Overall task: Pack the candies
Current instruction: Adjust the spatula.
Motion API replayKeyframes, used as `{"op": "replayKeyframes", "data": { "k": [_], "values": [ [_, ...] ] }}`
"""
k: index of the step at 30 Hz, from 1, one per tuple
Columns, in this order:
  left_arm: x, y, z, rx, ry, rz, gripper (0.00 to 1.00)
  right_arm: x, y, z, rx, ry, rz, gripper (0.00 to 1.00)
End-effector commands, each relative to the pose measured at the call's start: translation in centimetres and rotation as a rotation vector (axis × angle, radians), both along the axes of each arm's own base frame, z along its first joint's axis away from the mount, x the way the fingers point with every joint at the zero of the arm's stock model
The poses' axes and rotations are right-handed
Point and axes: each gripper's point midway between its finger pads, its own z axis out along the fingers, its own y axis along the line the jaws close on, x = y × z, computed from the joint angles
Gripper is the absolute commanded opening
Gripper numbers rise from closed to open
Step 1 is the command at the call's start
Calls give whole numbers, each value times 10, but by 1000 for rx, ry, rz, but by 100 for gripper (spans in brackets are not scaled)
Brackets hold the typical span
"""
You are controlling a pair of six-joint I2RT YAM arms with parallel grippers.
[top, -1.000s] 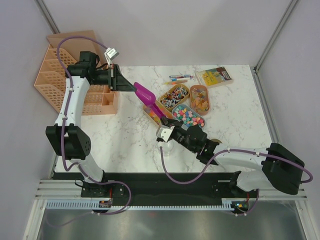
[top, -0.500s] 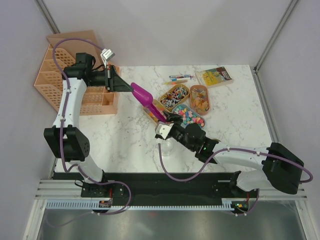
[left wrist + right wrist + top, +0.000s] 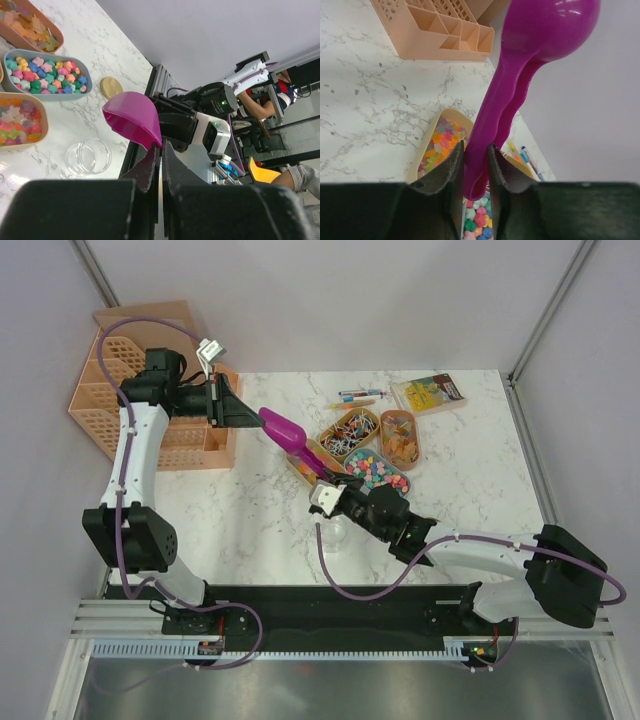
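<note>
A purple scoop (image 3: 290,435) hangs over the table between both arms. My left gripper (image 3: 255,417) is shut on the rim of the scoop's bowl (image 3: 132,120), pinched at the tips of my left gripper (image 3: 161,147). My right gripper (image 3: 335,483) is shut on the scoop handle (image 3: 492,125), with one finger pressed to each side. The candies lie in oval trays below: pastel chunks (image 3: 305,462), small ones (image 3: 348,432) on white sticks, orange ones (image 3: 399,438) and bright multicolour ones (image 3: 377,472). The scoop bowl looks empty in the left wrist view.
A clear glass jar (image 3: 337,532) stands open on the marble just in front of the right gripper, with a gold lid (image 3: 111,87) nearby. A peach organiser (image 3: 150,390) fills the back left. Pens (image 3: 358,396) and a yellow packet (image 3: 430,392) lie at the back.
The left arm has drawn back to the left, and the scoop's bowl has gone with it. The right gripper has stayed where it was on the handle.
</note>
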Motion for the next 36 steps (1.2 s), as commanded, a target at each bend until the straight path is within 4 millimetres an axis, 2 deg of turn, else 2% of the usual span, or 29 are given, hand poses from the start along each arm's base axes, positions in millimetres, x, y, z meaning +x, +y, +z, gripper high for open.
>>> {"op": "replayKeyframes", "data": {
  "k": [1, 2, 3, 7, 8, 10, 11, 12, 14, 15, 19, 20, 21, 22, 23, 24, 25, 26, 27, 28, 29, 30, 31, 32, 33, 34, 35, 36],
  "values": [
    [-16, -1, 21, -67, -3, -35, 2, 2, 10, 29, 81, -12, 12, 25],
    [-15, -1, 19, -65, -3, -34, 2, 3, 10, 33, 87, -14, 10, 10],
    [-15, -1, 19, -67, -2, -35, 2, 3, 11, 32, 83, -10, 12, 1],
    [-14, -1, 17, -42, -14, -20, 2, 2, 9, 31, 58, 2, 10, 0],
    [-12, 0, 13, -13, -19, -1, 11, 2, 6, 31, 43, 17, 6, 0],
    [-11, 1, 11, 24, -66, 11, 14, 5, 0, 33, 32, 39, -13, 0],
    [-7, 4, 5, 70, -77, 34, 23, 4, -4, 34, 14, 68, -19, 0],
    [-4, 6, 5, 103, -107, 50, 29, 7, -9, 35, 4, 86, -29, 0],
    [4, 14, -8, 218, -173, 87, 41, 4, -16, 36, -44, 135, -21, 0],
    [8, 17, -10, 254, -202, 103, 43, 4, -21, 36, -49, 164, -28, 0],
    [16, 29, -16, 368, -419, 146, 46, -12, -31, 40, -103, 252, 49, 0],
    [20, 34, -7, 402, -527, 183, 47, -17, -33, 37, -124, 279, 69, 0],
    [20, 35, -19, 417, -535, 179, 47, -22, -33, 35, -134, 301, 94, 0],
    [20, 37, -19, 434, -606, 170, 48, -28, -33, 33, -162, 321, 128, 0],
    [22, 39, -20, 456, -663, 172, 50, -44, -33, 27, -221, 382, 195, 0],
    [14, 40, -22, 470, -711, 162, 50, -49, -35, 23, -248, 411, 218, 0],
    [14, 43, -24, 500, -817, 134, 51, -53, -35, 18, -280, 440, 240, 0],
    [10, 43, -26, 513, -880, 112, 53, -69, -38, 16, -328, 504, 301, 0],
    [0, 44, -28, 527, -952, 99, 55, -71, -40, 14, -343, 541, 315, 0],
    [-1, 46, -30, 555, -1055, 69, 58, -76, -39, 8, -368, 598, 346, 0],
    [-6, 46, -31, 571, -1117, 53, 60, -83, -44, 14, -383, 656, 368, 0],
    [-9, 47, -44, 586, -1147, 37, 61, -87, -45, 17, -358, 717, 410, 0],
    [-17, 49, -38, 614, -1254, 30, 63, -86, -43, 12, -363, 782, 422, 0],
    [-18, 51, -41, 643, -1292, 28, 64, -89, -48, 20, -366, 833, 438, 0],
    [-21, 53, -53, 661, -1302, 16, 64, -90, -50, 26, -330, 891, 485, 0],
    [-26, 55, -45, 691, -1396, 14, 64, -86, -50, 18, -340, 963, 500, 0],
    [-27, 57, -47, 713, -1426, 11, 64, -93, -56, 30, -341, 1030, 531, 0],
    [-30, 58, -54, 722, -1438, 6, 64, -87, -62, 32, -337, 1052, 555, 0]
  ]
}}
